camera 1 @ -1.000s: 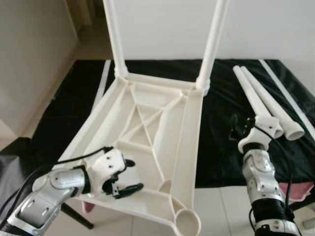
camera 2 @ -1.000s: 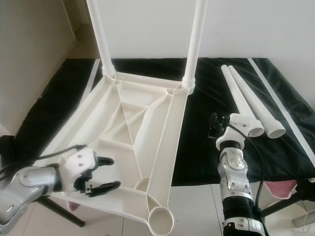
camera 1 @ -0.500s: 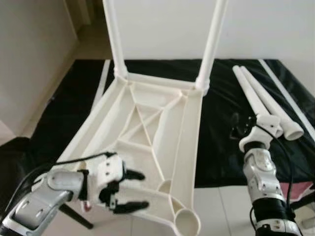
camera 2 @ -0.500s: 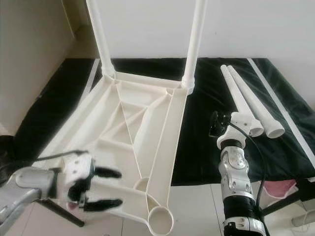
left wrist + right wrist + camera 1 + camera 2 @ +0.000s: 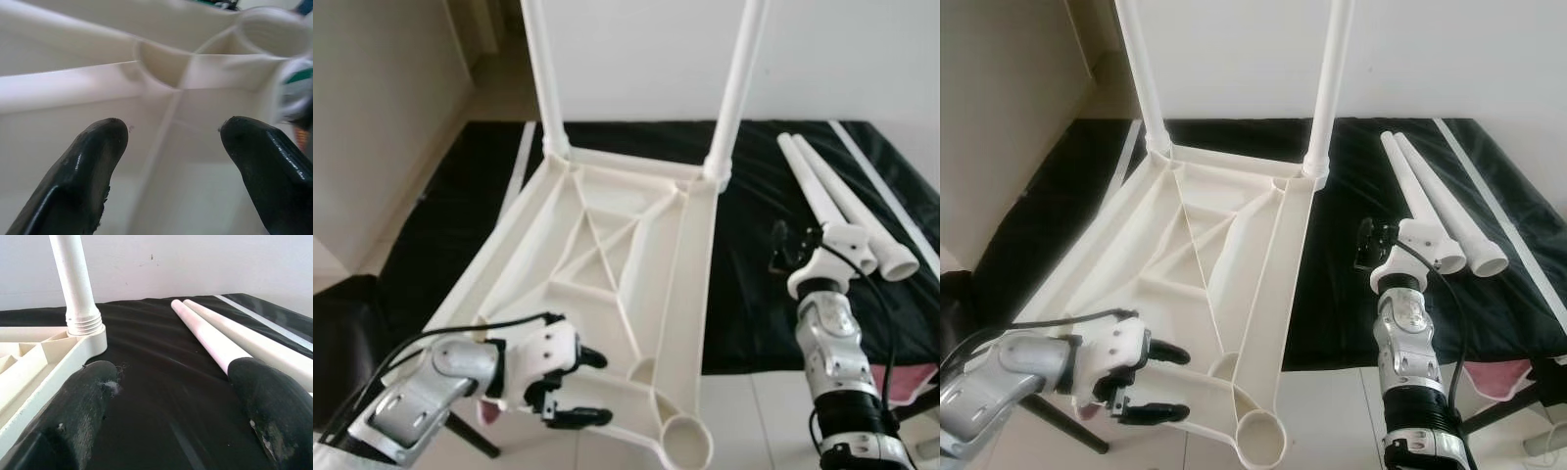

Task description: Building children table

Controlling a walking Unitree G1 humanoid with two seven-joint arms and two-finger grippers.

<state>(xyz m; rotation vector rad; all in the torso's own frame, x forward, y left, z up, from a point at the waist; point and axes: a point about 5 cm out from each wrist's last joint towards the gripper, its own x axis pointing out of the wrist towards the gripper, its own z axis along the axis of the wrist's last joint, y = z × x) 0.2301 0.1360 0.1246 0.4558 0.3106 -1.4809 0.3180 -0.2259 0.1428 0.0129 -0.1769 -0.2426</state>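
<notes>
The white tabletop point(image 5: 607, 284) lies upside down in the middle of the frame, its ribbed underside facing up, its far end resting on the black cloth point(image 5: 754, 284) and its near end jutting out toward me over the pale floor. Two legs point(image 5: 736, 88) already stand upright in the far corner sockets, rising out of the top of the frame. An open round socket point(image 5: 685, 443) shows at the near right corner. My left fingers point(image 5: 578, 388) are spread apart at the lower left, one above and one below the near edge rail of the tabletop, just left of that socket. Two loose legs point(image 5: 832, 211) lie side by side on the cloth at the upper right. My right fingers point(image 5: 1367, 245) sit apart, low over the cloth just left of the loose legs' near ends
</notes>
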